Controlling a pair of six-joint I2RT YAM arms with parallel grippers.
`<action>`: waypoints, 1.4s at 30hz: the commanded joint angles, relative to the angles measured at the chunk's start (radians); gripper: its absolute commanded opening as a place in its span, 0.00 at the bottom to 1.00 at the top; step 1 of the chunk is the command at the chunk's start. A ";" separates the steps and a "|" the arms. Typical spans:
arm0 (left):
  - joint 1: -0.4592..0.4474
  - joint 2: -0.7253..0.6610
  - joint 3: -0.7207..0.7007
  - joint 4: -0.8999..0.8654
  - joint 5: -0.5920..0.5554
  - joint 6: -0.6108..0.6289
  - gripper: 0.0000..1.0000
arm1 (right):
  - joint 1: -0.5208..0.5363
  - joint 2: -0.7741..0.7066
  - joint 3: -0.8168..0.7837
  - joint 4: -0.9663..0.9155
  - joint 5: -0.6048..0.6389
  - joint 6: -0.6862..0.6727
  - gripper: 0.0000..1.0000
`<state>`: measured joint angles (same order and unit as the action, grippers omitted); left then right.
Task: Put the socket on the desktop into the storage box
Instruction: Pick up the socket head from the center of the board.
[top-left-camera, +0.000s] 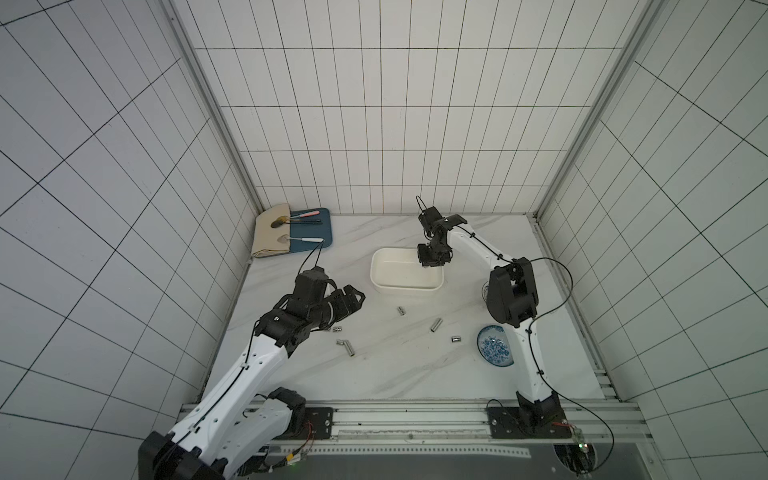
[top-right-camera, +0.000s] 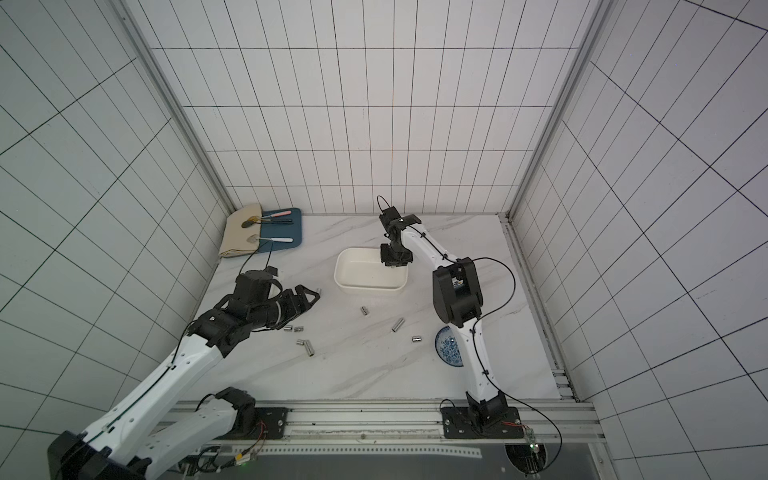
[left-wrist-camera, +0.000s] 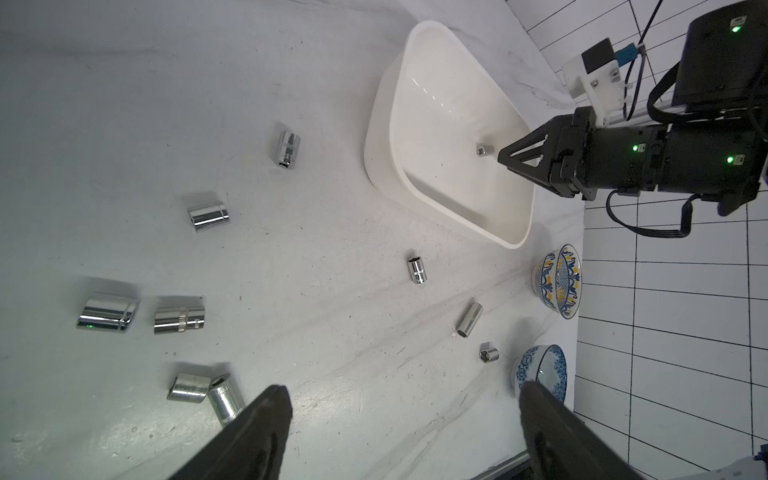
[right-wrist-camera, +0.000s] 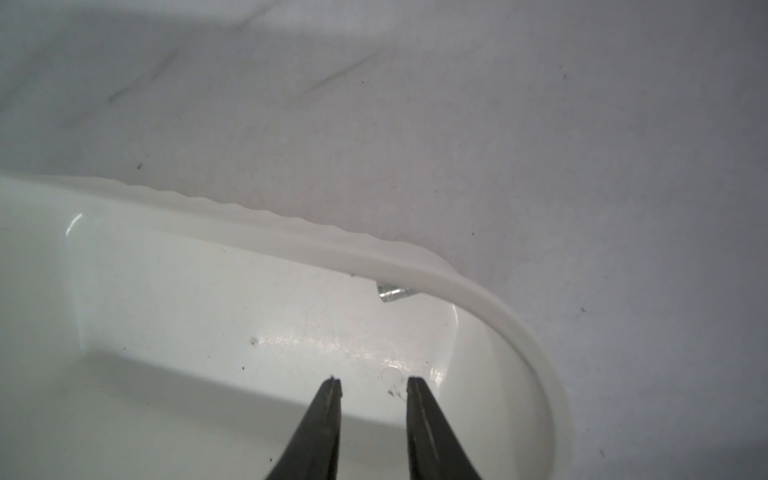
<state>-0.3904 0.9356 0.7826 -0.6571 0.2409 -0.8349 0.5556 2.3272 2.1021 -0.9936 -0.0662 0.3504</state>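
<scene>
**A:** How does our right pincer (right-wrist-camera: 374, 382) stand?

**B:** Jaws a little apart, nothing between them. We hang over a rounded corner of the box (right-wrist-camera: 291, 232). A small socket (right-wrist-camera: 392, 294) lies on the glossy white floor just beyond our tips, partly hidden by the rim.

**A:** So that one is in. And the others?

**B:** We count nine chrome sockets scattered on the matt, grey-veined tabletop (left-wrist-camera: 332, 208), all outside the box and well apart from the right pincer.

**A:** Then our left pincer (left-wrist-camera: 402, 386) is nearer?

**B:** We think so. It is spread wide and empty, hovering above the tabletop. The long socket (left-wrist-camera: 226, 399) lies just outside one finger (left-wrist-camera: 266, 419), apparently touching a stubby socket (left-wrist-camera: 189, 387).

**A:** Its axis?

**B:** It lies on its side, with the long axis nearly across the line our fingers close along. We'd shift sideways over it and clamp the round flanks. Polished steel on a smooth top will probably roll if we pinch off-centre.
</scene>
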 joint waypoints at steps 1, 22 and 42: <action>0.007 -0.011 0.006 -0.014 0.007 0.019 0.91 | 0.000 -0.072 -0.019 -0.017 -0.001 -0.002 0.35; -0.010 0.036 0.033 -0.026 0.097 0.059 0.90 | 0.037 -0.470 -0.456 0.088 0.004 0.029 0.43; -0.229 0.073 -0.031 0.068 0.015 -0.026 0.90 | 0.095 -0.772 -0.880 0.096 0.041 0.091 0.46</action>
<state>-0.6109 1.0218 0.7712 -0.6189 0.2787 -0.8455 0.6369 1.5791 1.2736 -0.8871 -0.0536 0.4168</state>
